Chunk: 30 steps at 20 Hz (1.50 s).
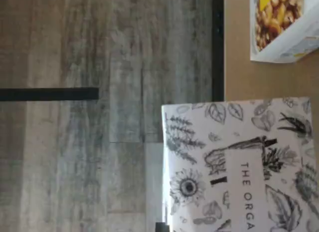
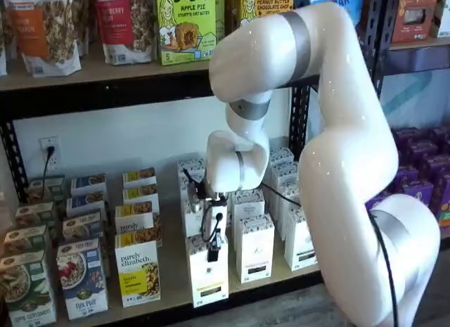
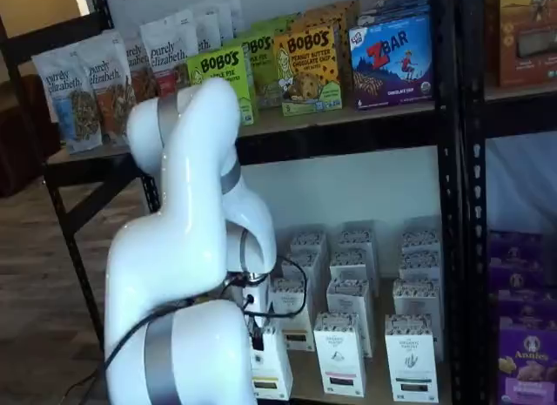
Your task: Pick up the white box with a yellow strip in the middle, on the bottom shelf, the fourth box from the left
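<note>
1. In the wrist view the white box (image 1: 239,167) fills the lower right of the frame. Its top has drawings of leaves and flowers. It hangs out past the edge of the bottom shelf (image 1: 239,77), over the grey wood floor (image 1: 99,142). A box with nuts on it (image 1: 284,25) sits in the upper right corner
2. In a shelf view the tool (image 2: 212,253) is in the middle of the frame, low down, right on top of the white box (image 2: 209,278). The black fingers are closed on the box. It is at the front edge of the bottom shelf (image 2: 176,299), just right of a purely elizabeth box (image 2: 138,271)
3. In a shelf view the big white arm (image 3: 187,248) hides most of the tool. The white box (image 3: 271,366) peeks out at the bottom middle, beside another white carton (image 3: 339,353)
</note>
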Available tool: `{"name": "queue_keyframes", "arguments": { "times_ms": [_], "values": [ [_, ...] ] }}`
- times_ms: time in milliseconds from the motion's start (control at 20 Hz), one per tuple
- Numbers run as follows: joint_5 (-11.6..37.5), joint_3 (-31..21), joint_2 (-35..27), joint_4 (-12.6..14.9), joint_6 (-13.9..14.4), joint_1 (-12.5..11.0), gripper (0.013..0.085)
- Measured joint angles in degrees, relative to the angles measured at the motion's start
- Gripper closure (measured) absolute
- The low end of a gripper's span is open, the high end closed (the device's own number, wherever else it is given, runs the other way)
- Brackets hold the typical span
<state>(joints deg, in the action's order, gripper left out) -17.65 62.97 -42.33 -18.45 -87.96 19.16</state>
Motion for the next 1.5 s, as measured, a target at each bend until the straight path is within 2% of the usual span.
{"name": "queue_keyframes", "arguments": {
  "times_ms": [550, 800, 1000, 1350, 1500],
  "values": [
    [1.24, -14.79, 12.52, 0.03, 2.32, 2.53, 0.041],
    [3.46, -21.23, 18.06, 9.7, 12.01, 3.03, 0.041],
    [2.03, -23.82, 21.9, 10.94, 13.67, 3.43, 0.041],
    [-4.04, -26.95, 30.26, 15.18, 17.95, 3.48, 0.041],
    [-6.79, -27.88, 33.51, 15.82, 18.4, 3.24, 0.041]
  ]
}}
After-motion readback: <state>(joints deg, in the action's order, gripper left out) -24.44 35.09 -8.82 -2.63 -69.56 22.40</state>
